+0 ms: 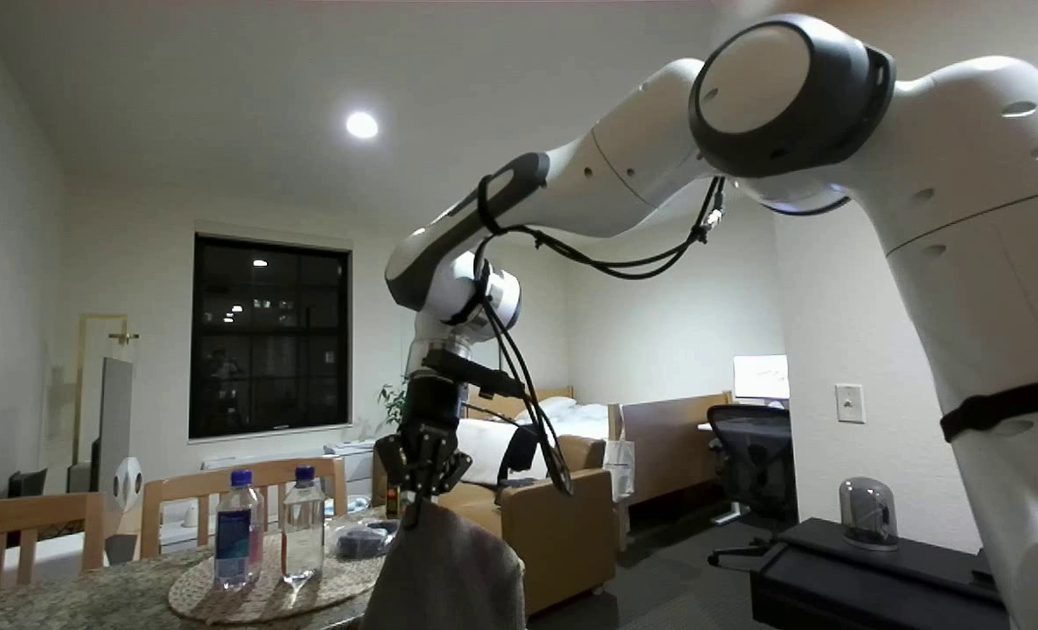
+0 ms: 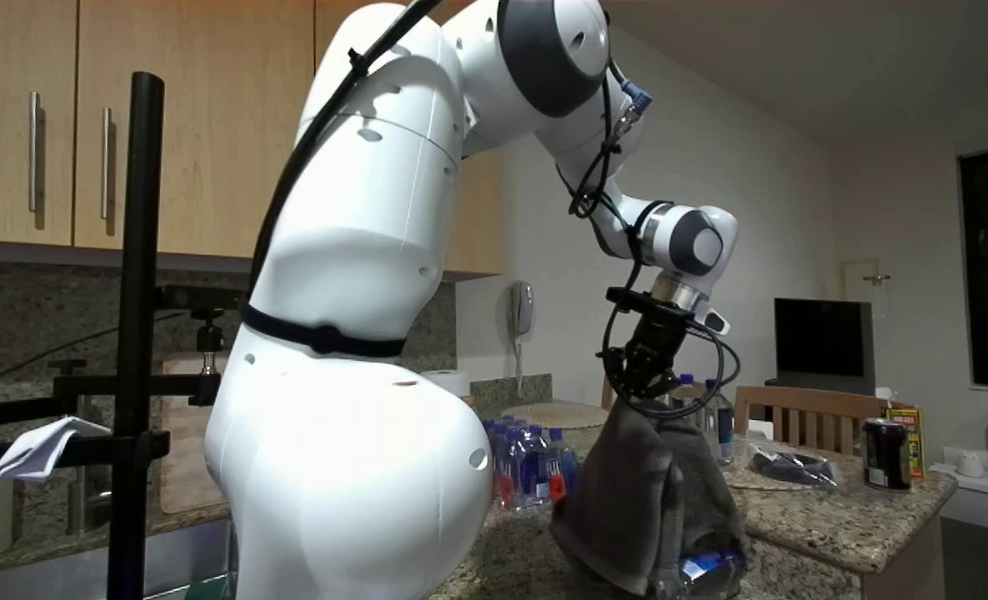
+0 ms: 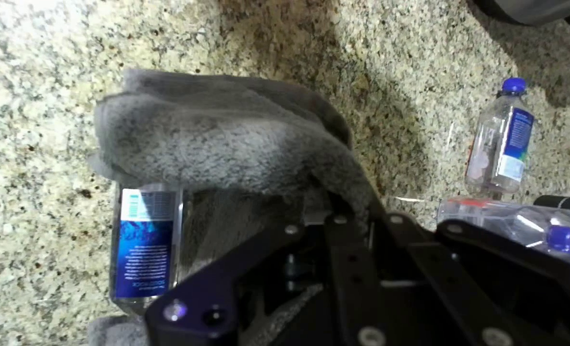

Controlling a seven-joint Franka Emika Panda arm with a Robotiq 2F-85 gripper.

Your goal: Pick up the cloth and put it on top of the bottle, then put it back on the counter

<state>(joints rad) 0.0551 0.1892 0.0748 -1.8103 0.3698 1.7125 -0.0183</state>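
My gripper [image 1: 418, 503] points down with its fingers shut on the top of the grey cloth [image 1: 449, 577], which hangs in folds beneath it. In an exterior view the cloth [image 2: 627, 492] drapes low over a bottle [image 2: 706, 568] with a blue label, whose lower part peeks out at the hem. From the wrist, the same bottle [image 3: 143, 245] shows beside the cloth [image 3: 246, 144], its upper end hidden; whether it stands or lies I cannot tell. The closed gripper [image 3: 369, 223] has fabric running between its fingertips. Below spreads the speckled counter [image 3: 49, 105].
Two blue-capped bottles [image 1: 237, 529] stand on a round woven mat [image 1: 195, 595]. Several more bottles [image 2: 527, 462] cluster near the arm's base. A plastic-wrapped item [image 2: 794, 467] and a black can [image 2: 885, 454] sit toward the counter's far end. Wooden chairs [image 2: 810, 417] line its edge.
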